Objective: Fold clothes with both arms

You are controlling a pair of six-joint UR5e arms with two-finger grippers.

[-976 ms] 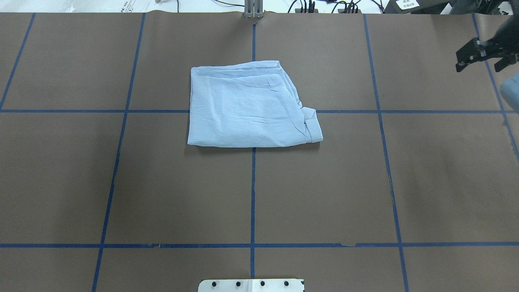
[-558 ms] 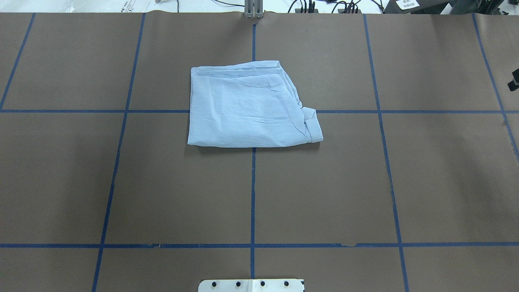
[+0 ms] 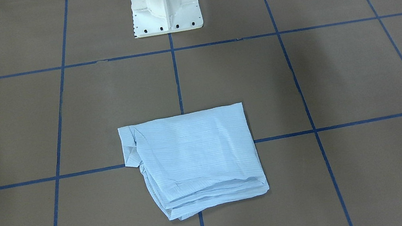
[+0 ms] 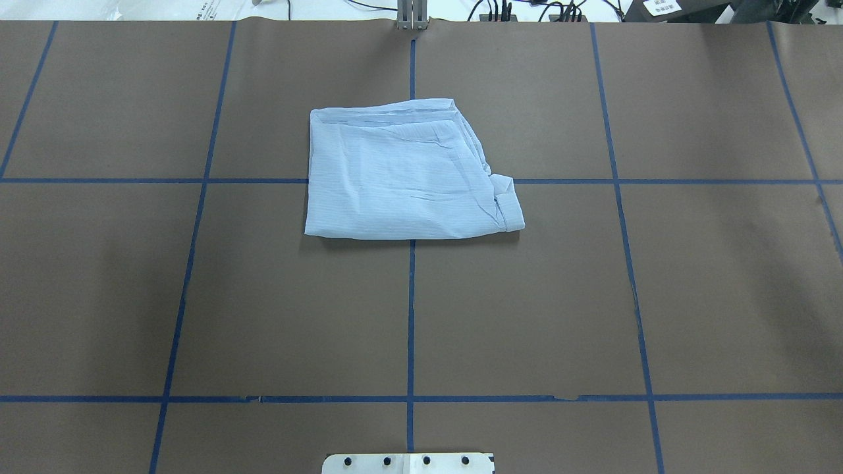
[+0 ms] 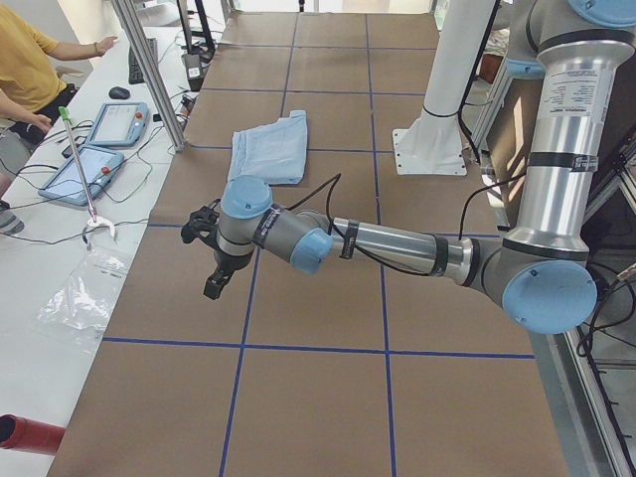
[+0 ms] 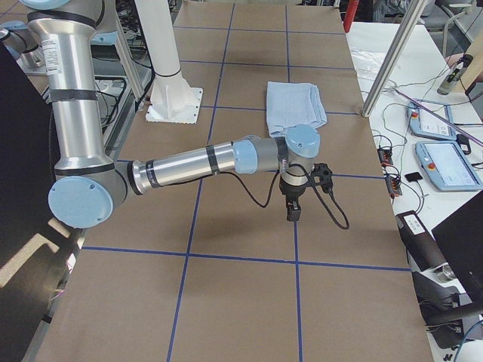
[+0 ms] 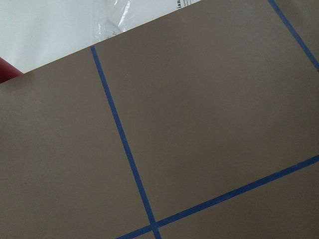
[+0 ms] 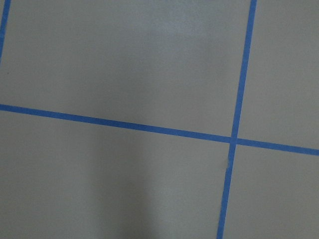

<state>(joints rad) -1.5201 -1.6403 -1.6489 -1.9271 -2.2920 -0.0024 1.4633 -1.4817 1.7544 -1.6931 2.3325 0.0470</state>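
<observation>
The clothes are one light blue pinstriped shirt (image 4: 402, 174), folded into a compact rectangle on the brown table; it also shows in the front view as the shirt (image 3: 195, 157). Neither arm touches it. My left gripper (image 5: 207, 256) hangs above the table well off to the shirt's side, seen only in the exterior left view. My right gripper (image 6: 302, 194) hovers over the tape grid on the opposite side, seen in the exterior right view. Both are open. Both wrist views show bare table.
Blue tape lines (image 4: 410, 316) divide the brown table cover. The white pedestal base (image 3: 166, 10) stands at the robot's edge. A side bench holds tablets (image 5: 99, 139), cables and a metal post (image 5: 149, 75), with a person (image 5: 25, 70) beside it.
My right gripper has moved out of the overhead view past its right edge. The shirt has not moved.
</observation>
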